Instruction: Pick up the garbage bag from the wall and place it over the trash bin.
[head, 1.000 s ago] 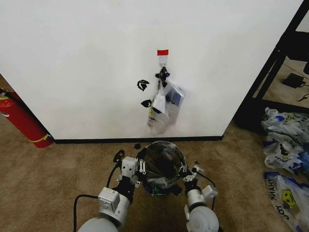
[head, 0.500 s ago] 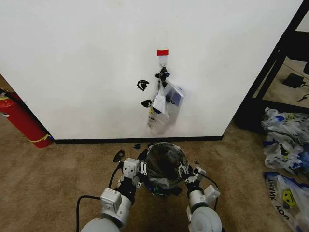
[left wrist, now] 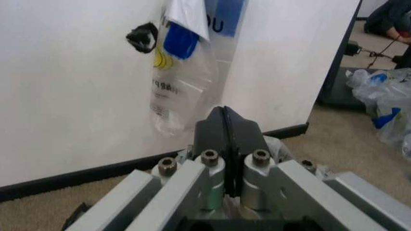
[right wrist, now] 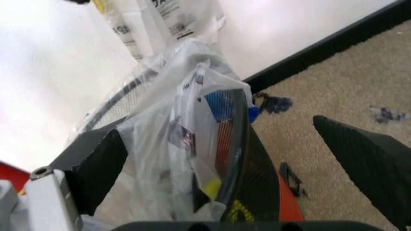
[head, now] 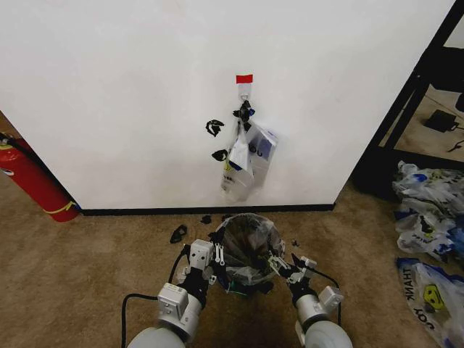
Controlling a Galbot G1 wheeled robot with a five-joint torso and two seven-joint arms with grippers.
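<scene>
The trash bin (head: 245, 243) stands on the carpet just before the white wall (head: 130, 87), black with a red base (right wrist: 292, 209). The garbage bag (head: 250, 230), see-through with blue and yellow print, is draped over its rim; it also appears up close (right wrist: 186, 120) on the bin's rim. My left gripper (head: 217, 255) is at the bin's left side, its fingers (left wrist: 224, 130) shut together with nothing seen between them. At the bin's right side my right gripper (head: 279, 262) is open, and the bin's rim and the bag lie between its fingers (right wrist: 96, 163).
A bunch of clear bags (head: 248, 156) hangs from a hook under a red tape strip (head: 244, 78). A red fire extinguisher (head: 32, 181) leans at the left. Whitish bags (head: 428, 217) lie at the right by a black frame (head: 409, 101). Dark scraps (head: 177, 233) dot the carpet.
The left arm has barely moved, and the right one has shifted to the right. The bag stays over the bin.
</scene>
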